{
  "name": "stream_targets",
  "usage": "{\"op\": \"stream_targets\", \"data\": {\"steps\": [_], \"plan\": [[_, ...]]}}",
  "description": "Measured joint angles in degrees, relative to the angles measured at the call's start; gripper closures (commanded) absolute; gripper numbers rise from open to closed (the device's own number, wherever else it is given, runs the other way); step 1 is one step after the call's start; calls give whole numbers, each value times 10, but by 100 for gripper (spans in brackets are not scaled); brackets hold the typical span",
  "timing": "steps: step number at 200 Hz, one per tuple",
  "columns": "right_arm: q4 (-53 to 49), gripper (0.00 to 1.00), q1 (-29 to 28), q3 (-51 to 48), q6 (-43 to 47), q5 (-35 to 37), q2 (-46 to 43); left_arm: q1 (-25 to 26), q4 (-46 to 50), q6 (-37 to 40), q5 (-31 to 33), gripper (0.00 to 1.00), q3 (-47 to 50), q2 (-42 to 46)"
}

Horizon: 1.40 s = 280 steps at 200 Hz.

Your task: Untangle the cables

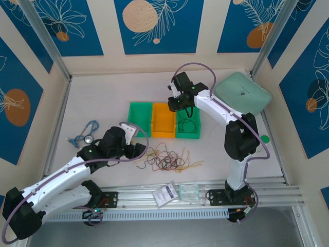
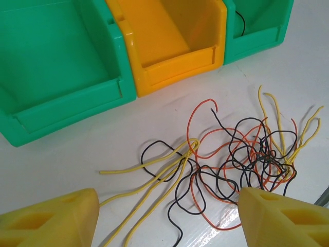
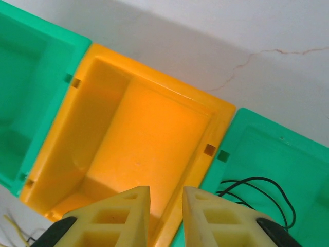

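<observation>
The cables (image 1: 167, 159) are lying in a loose tangle of yellow, red and black strands on the white table (image 1: 103, 98), in front of a row of three open bins and between the two arm bases. The left gripper (image 1: 139, 150) is sitting at the left edge of that heap; in the left wrist view its yellow fingers (image 2: 51, 218) are standing wide apart, pinching nothing, with long yellow strands of the cables (image 2: 231, 154) running through the gap and the thicker knot lying towards the right finger. The right gripper (image 1: 182, 105) is hanging above the bins, its fingers (image 3: 110, 221) drawn close with a narrow gap showing between them and nothing held there, over the right wall of the orange bin (image 3: 139, 134). A black wire (image 3: 257, 190) is coiling inside the right green bin (image 3: 267, 149); the left green bin (image 1: 140, 119) is sitting on the orange bin's other side. A blue cord (image 1: 87, 135) is lying beyond the left arm.
</observation>
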<state>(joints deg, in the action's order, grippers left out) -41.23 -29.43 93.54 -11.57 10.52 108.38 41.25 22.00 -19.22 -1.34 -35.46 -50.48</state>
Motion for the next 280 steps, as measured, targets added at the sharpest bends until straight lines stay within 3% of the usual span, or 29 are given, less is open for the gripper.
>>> {"op": "stream_targets", "data": {"steps": [198, 280], "plan": [[-26, 77, 28, -2, 2, 4, 32, -11, -1, 0, 0, 29, 15, 2], [-43, 70, -27, 7, 19, 55, 32, -15, -1, 0, -1, 29, 15, 2]]}}
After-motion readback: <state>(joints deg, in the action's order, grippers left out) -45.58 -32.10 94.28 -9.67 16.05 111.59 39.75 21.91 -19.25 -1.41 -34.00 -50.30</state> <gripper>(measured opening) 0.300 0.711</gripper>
